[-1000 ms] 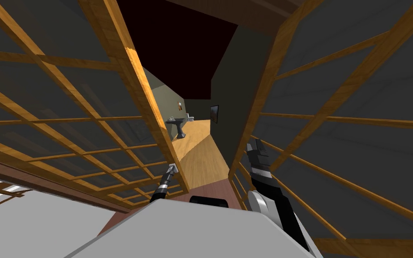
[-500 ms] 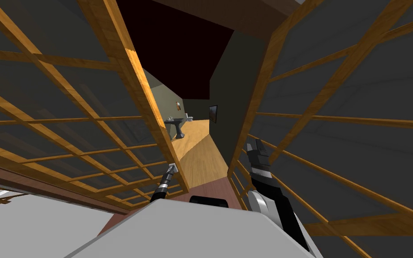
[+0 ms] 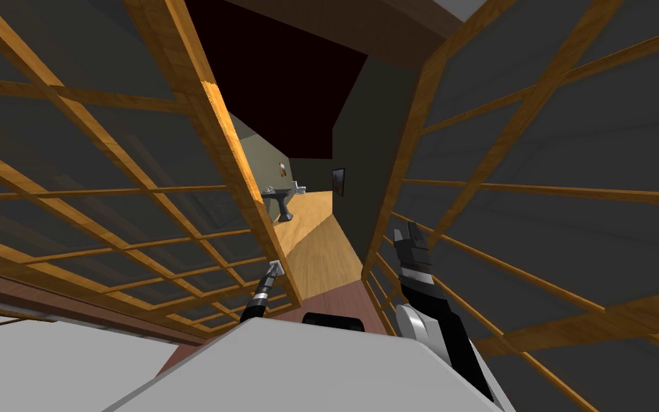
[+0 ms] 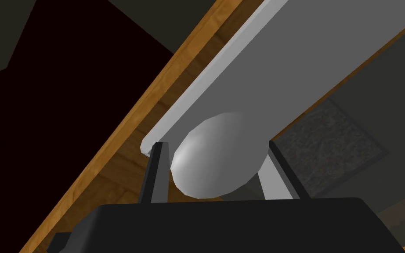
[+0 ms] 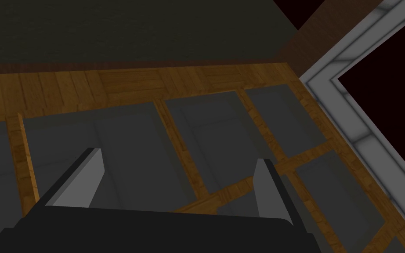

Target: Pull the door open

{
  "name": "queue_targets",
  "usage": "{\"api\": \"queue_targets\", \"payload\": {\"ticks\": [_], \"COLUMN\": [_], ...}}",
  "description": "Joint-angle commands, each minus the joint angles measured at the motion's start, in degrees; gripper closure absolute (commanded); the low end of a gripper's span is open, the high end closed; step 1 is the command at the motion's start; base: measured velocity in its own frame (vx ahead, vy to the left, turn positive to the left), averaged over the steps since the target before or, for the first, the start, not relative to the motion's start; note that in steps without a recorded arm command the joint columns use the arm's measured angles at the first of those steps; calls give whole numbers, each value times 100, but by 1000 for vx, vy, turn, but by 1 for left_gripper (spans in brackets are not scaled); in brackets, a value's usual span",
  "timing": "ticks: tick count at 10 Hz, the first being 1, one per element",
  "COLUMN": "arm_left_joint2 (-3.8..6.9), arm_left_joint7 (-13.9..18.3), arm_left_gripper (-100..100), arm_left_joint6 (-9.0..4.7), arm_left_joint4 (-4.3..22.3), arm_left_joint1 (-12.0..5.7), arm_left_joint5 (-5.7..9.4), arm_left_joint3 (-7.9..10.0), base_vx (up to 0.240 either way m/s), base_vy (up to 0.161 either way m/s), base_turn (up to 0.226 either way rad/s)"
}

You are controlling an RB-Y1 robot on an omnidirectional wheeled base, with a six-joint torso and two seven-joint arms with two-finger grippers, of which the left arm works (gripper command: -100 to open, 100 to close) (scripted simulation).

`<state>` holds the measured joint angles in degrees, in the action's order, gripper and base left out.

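Two thin light grey fingers (image 4: 158, 169) of the left hand (image 4: 215, 144) press the opposite sides of a smooth, pale grey, egg-shaped door knob (image 4: 217, 164), so this hand is clamped on the knob at a narrow spread. The knob stands out from a long flat grey plate (image 4: 258, 66) that runs along the wooden edge of the door.

That door, a wooden lattice frame with dark grey panes (image 3: 199, 93), takes up the left of the scene in the head view. The left hand meets it low on its free edge, near the robot. Between this edge and a second wooden lattice panel with dark grey panes (image 3: 535, 143) on the right lies a gap. Through the gap show a light wooden floor (image 3: 321, 250), a dark pedestal stand (image 3: 283, 202) far off, and a small dark-framed picture (image 3: 338, 181) on a dark wall. A black area (image 3: 278, 79) lies above them.

The right hand (image 5: 179, 157) is held up just beside the right lattice panel, its fingers spread wide with nothing between them. They point at the panes and wooden bars. A pale grey frame (image 5: 355, 110) runs past the panel's far edge.
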<state>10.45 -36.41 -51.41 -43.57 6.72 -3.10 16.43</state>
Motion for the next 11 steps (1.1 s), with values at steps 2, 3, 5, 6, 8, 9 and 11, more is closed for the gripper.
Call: {"api": "queue_targets", "payload": {"ticks": [2,3,5,6,8,9,11], "arm_left_joint2": [-2,-2,15,15,25,34,44], "arm_left_joint7": [415,451,817,916,1152,1367,1616], "arm_left_gripper": [100,100,100,100,100,100,100], "arm_left_joint6": [9,9,10,10,10,11,11], "arm_left_joint4": [51,51,106,106,136,166,196], "arm_left_joint1": [-25,-25,-71,-71,-95,-120,-145], "arm_left_joint5": [85,85,193,193,252,311,369], "arm_left_joint3": [-24,-24,-44,-44,-55,-65,-76], "base_vx": [-38,-33,-45,-42,-40,-46,-40], "base_vy": [16,9,9,12,10,8,6], "base_turn": [-46,-33,-68,-36,-42,-60,-40]}}
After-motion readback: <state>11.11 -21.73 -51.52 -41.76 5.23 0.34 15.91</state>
